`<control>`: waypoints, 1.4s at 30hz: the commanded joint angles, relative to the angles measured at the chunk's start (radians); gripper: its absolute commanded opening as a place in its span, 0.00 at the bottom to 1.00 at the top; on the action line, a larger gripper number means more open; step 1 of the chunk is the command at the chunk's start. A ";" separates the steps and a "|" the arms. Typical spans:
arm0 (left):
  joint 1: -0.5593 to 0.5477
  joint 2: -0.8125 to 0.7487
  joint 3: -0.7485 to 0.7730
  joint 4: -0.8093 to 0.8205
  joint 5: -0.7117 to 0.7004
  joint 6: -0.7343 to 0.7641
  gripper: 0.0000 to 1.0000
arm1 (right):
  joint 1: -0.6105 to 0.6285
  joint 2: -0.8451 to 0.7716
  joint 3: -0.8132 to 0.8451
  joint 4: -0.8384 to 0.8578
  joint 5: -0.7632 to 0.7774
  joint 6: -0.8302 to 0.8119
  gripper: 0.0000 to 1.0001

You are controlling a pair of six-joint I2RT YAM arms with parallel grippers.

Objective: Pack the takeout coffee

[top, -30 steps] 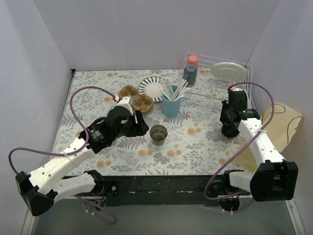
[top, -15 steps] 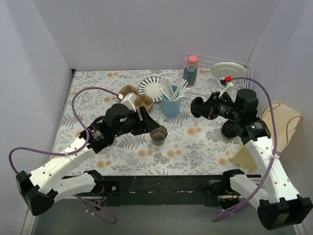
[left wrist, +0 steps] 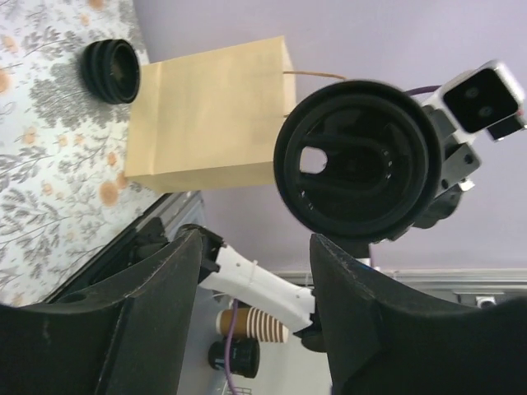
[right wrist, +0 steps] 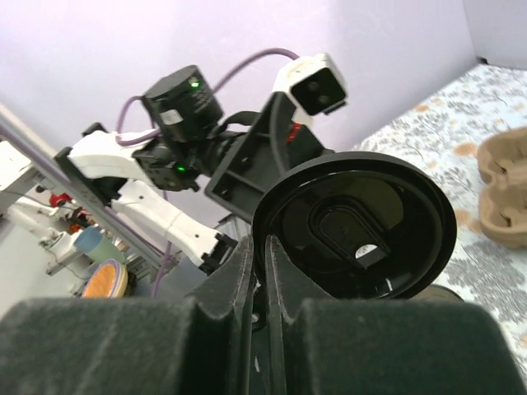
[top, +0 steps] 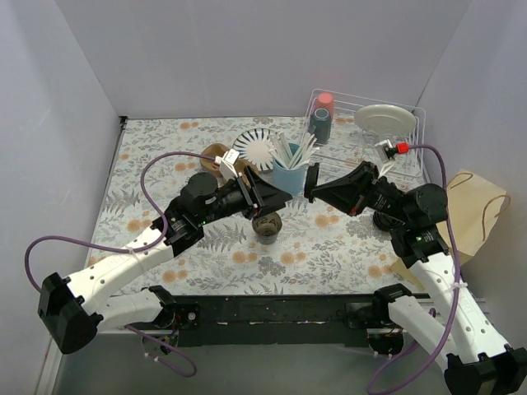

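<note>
A black coffee lid [right wrist: 354, 226] is held upright by its rim in my right gripper [right wrist: 263, 247], which is shut on it above the middle of the table [top: 317, 188]. My left gripper [top: 276, 197] faces it from the left, open [left wrist: 255, 304] and holding nothing, with the lid [left wrist: 358, 160] a short way in front of its fingers. The brown coffee cup [top: 266, 225] stands uncovered on the table just below both grippers. A brown paper bag [top: 463, 212] lies at the right edge. The cardboard cup carrier [top: 221, 156] sits behind my left arm, partly hidden.
A blue cup of stirrers [top: 288, 174] and a striped plate [top: 257, 148] stand right behind the grippers. A wire rack [top: 366, 123] with cups and a plate fills the back right. A stack of black lids [left wrist: 111, 70] lies beside the bag.
My right arm has swung from the right side to the middle, carrying a lid. My left gripper has risen higher and turned right toward it.
</note>
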 commanded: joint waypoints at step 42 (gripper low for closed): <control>-0.035 0.169 0.067 0.371 0.129 -0.068 0.11 | 0.005 -0.077 -0.087 0.314 -0.049 0.143 0.12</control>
